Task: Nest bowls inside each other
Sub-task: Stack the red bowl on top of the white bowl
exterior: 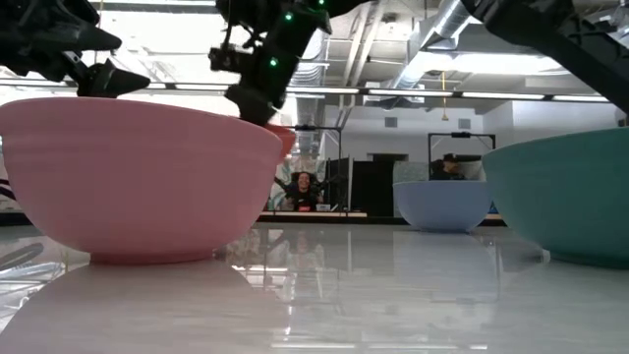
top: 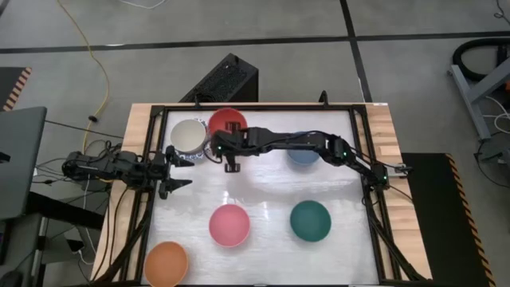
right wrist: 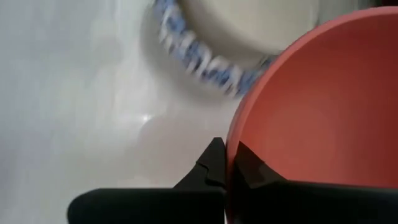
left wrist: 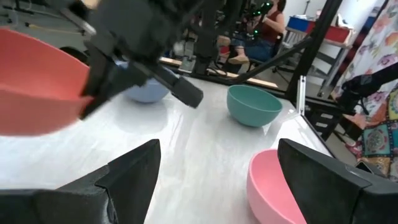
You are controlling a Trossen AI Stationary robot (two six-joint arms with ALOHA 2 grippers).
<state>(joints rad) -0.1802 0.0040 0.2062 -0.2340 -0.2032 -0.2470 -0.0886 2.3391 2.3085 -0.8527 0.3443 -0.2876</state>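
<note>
Up close, the right gripper (right wrist: 227,163) is pinched shut on the rim of the red bowl (right wrist: 317,106), one finger inside the wall and one outside; seen from above, that gripper (top: 225,149) sits at the near edge of the red bowl (top: 227,122), which is held up at the far side of the table (top: 263,187); clear of the red bowl on its left is a cream bowl (top: 189,135) nested in a blue-patterned bowl (right wrist: 199,53), whose rim the right wrist view shows only as a blur.

Near that stack the left gripper (top: 174,184) waits at the table's left edge, its fingers (left wrist: 134,165) spread wide with nothing between them.

No brand, label or writing can be read anywhere.

From the red bowl, the pink bowl (top: 229,225) lies toward the near side, the green bowl (top: 310,221) beyond it to the right, the orange bowl (top: 166,264) at the near-left corner; the blue bowl (top: 304,155) to the right is largely covered by the right arm from above, yet stands whole in the low view (exterior: 442,205).

Like the left wrist view, the low view shows a person (exterior: 303,187) in the room behind the table; the pink bowl (exterior: 138,177) fills its left side and the green one (exterior: 565,197) is cut off at its right edge.
</note>
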